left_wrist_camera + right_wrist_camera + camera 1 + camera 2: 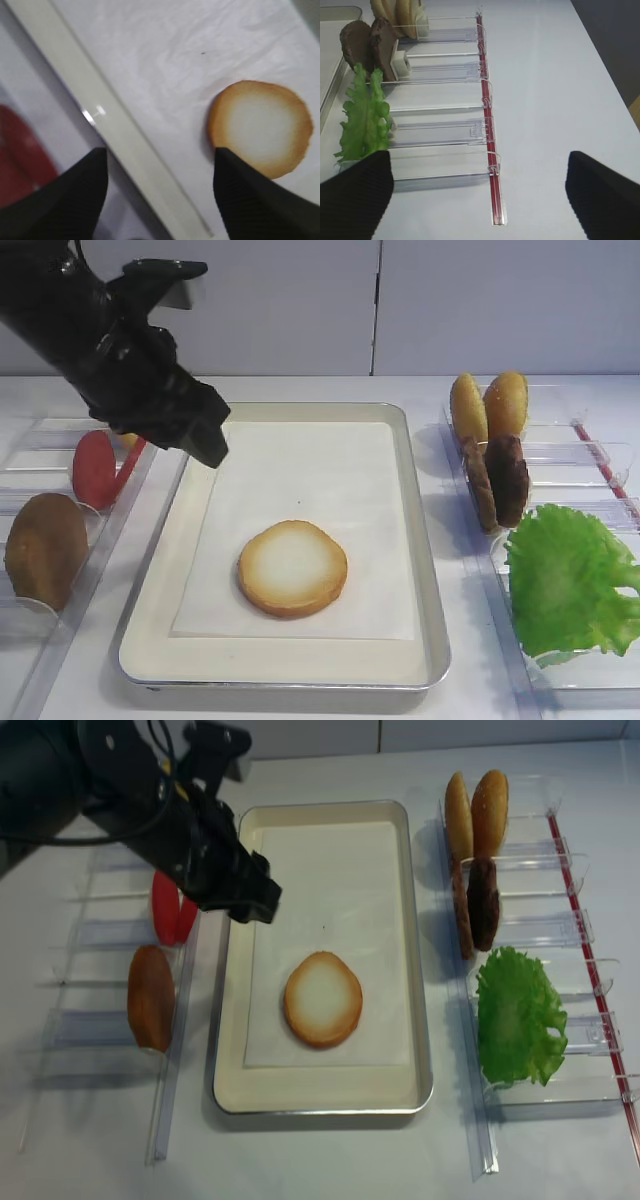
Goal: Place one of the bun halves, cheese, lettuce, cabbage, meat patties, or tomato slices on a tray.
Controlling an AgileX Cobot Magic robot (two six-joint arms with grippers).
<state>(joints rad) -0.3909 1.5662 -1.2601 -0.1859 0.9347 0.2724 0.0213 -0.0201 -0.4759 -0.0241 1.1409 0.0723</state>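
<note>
The bun half (292, 567) lies flat on the white paper liner (330, 480) inside the silver tray (424, 570), pale cut face up with its toasted golden-brown rim all round. It sits toward the near end of the tray, roughly midway between the long sides, touching nothing but the paper. From above it reads as a slightly oval disc, its longer axis running along the tray's length; being near-round, it has no clear heading.

The left gripper (246, 898) hangs over the tray's left rim, above and to the far left of the bun, well clear of it. In the left wrist view its two dark fingertips (255, 200) stand spread apart with only the tray edge and paper between them: released, grasping nothing. Nothing lies between gripper and bun.

Left of the tray, clear plastic bins (60, 455) hold upright red tomato slices (93, 468) and, nearer, an all-brown domed bun half (45, 548) standing on edge. Right of the tray, another row of bins holds two golden-yellow buns (488, 405) at the far end, then two dark meat patties (498, 480) on edge, then a ruffled green lettuce (570, 580) leaf nearest.

The right gripper (480, 195) shows only in its own wrist view, its fingers wide apart over bare table beside the right-hand bins, empty.
</note>
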